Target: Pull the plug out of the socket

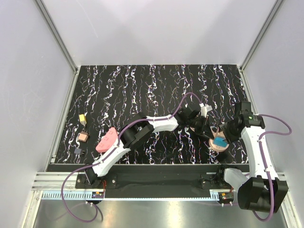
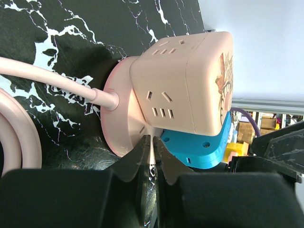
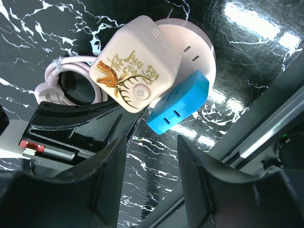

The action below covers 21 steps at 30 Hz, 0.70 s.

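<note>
A pink cube socket stands on a round pink base near the table's front right. A blue plug sticks out of its lower side. It also shows in the right wrist view and the top view. My left gripper is shut and empty, its tips touching the base beside the blue plug. My right gripper is open, its fingers apart just short of the blue plug and not touching it. The socket's pink cord runs off to the left.
The cord lies coiled beyond the socket, with a white plug end. A pink object and three small items lie at the table's left. The metal front rail is close in front of the socket.
</note>
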### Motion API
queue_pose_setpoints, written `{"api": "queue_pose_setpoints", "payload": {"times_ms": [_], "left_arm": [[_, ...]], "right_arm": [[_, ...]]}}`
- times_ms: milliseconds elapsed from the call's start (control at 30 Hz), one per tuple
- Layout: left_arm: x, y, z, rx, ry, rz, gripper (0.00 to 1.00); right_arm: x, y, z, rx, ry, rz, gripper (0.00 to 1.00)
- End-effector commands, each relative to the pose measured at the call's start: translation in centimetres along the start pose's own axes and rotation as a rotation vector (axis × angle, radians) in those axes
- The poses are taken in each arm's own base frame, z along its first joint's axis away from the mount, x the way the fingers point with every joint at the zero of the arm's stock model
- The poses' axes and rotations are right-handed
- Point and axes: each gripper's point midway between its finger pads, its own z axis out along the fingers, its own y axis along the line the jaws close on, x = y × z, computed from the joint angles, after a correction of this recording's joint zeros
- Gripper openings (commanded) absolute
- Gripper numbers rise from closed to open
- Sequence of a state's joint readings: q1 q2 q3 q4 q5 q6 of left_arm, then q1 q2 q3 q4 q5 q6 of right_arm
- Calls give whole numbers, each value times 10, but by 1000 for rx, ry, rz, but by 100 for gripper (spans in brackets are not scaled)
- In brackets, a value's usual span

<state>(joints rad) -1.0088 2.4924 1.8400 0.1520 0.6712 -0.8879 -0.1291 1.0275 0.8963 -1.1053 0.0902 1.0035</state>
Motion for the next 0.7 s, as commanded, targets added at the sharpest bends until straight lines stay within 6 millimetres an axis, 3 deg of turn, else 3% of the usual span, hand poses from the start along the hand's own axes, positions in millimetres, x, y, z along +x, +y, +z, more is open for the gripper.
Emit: {"api": "queue_pose_setpoints", "payload": {"times_ms": [0, 400, 667], "left_arm": [[-2, -4, 5, 24, 7, 28, 13], [1, -6, 6, 34, 7, 23, 12], [1, -7, 5, 40, 9, 26, 12]], "right_arm": [[-6, -2, -6, 23, -40, 85, 52], [11, -18, 3, 37, -13, 312, 50], [4, -21, 7, 64, -53, 322, 49]]}}
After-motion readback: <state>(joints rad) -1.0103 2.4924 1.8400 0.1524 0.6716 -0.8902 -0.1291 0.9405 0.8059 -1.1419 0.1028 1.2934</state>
